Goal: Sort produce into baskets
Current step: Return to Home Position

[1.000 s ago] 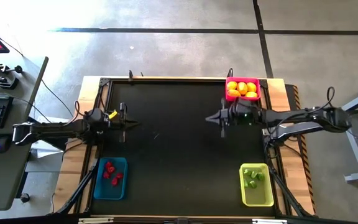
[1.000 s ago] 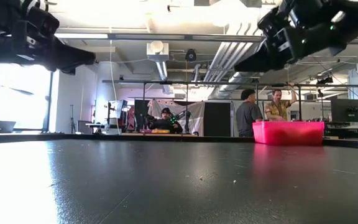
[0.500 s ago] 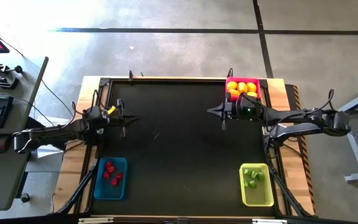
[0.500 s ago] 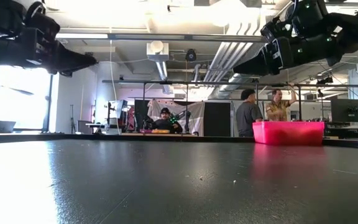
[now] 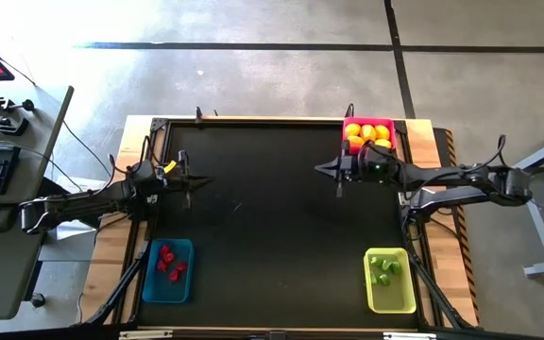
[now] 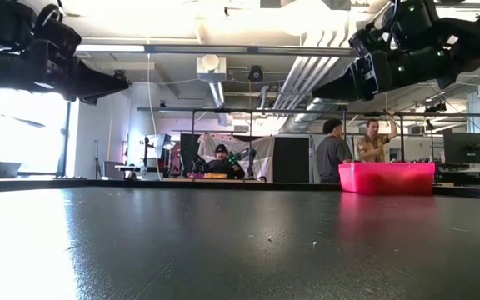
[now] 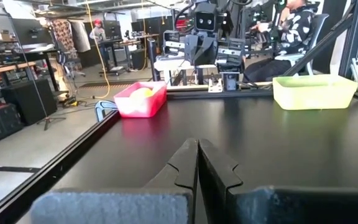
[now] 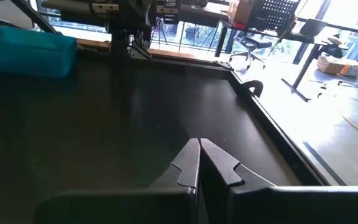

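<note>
The left end effector [image 5: 199,183] hangs above the left part of the black tabletop [image 5: 272,246]. Its fingers are pressed together and hold nothing. The right end effector [image 5: 321,170], also closed and empty, hangs just beside the pink-red plastic bin [image 5: 367,121], which holds the toy oranges [image 5: 368,138]. The small red pieces [image 5: 169,262] lie in the blue plastic bin [image 5: 151,285], and the green pieces [image 5: 382,271] lie in the yellow-green plastic bin [image 5: 393,297].

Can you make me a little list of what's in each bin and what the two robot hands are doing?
red bin: oranges
blue bin: red pieces
yellow bin: green pieces
left gripper: shut, empty, raised over the table's left side
right gripper: shut, empty, raised beside the red bin
</note>
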You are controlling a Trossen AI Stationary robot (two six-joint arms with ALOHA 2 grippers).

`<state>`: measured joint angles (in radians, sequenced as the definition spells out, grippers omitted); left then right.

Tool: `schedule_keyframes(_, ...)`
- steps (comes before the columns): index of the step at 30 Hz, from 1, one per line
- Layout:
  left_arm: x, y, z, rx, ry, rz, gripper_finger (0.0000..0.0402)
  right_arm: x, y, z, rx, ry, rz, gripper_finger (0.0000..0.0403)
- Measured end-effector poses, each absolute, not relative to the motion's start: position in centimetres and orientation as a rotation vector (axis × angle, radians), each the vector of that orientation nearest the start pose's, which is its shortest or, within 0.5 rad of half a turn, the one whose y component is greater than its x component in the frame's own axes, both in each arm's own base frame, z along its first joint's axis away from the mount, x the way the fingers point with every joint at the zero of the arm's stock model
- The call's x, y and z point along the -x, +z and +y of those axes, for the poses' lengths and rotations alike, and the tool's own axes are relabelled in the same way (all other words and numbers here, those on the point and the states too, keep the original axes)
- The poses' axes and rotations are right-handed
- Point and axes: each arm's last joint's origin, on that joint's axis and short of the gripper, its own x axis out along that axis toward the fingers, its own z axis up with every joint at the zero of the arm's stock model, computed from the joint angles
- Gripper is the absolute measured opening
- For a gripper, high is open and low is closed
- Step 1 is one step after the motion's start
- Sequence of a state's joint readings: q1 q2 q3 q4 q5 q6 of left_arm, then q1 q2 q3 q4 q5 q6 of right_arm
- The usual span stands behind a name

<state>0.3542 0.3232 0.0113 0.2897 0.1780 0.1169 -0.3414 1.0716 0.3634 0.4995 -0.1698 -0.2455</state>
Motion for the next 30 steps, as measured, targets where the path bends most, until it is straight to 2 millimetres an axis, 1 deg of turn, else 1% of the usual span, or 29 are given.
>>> schedule_keyframes(5, -11.1, 16.8, 3.6, -0.115, 0.18, 0.019, 0.0, -20.3, 20.1, -6.6, 0.19, -0.122, 0.224, 0.0)
schedule_keyframes(8, -10.9, 17.0, 3.8, -0.121, 0.175, 0.0, 0.0, -19.6, 20.4, -6.4, 0.221, -0.134, 0.188, 0.0)
schedule_keyframes(10, -10.8, 17.2, 3.9, -0.129, 0.183, -0.013, 0.0, -18.8, 20.2, -6.2, 0.238, -0.152, 0.14, 0.0)
schedule_keyframes(13, -10.5, 17.3, 4.1, -0.135, 0.197, -0.027, 0.0, -17.0, 19.4, -5.8, 0.244, -0.175, 0.067, 0.0)
schedule_keyframes(16, -10.3, 17.5, 4.3, -0.127, 0.211, -0.048, 0.0, -15.4, 18.7, -5.5, 0.225, -0.2, 0.02, 0.0)
schedule_keyframes(20, -10.0, 17.4, 4.6, -0.101, 0.244, -0.039, 0.0, -13.5, 18.3, -5.3, 0.224, -0.261, -0.036, 0.0)
schedule_keyframes(25, -9.4, 17.1, 5.2, -0.039, 0.321, -0.014, 0.0, -11.9, 17.8, -5.5, 0.22, -0.392, -0.015, 0.0)
schedule_keyframes(30, -8.6, 16.9, 6.0, -0.03, 0.454, 0.003, 0.0, -10.7, 17.2, -5.6, 0.17, -0.505, 0.054, 0.0)
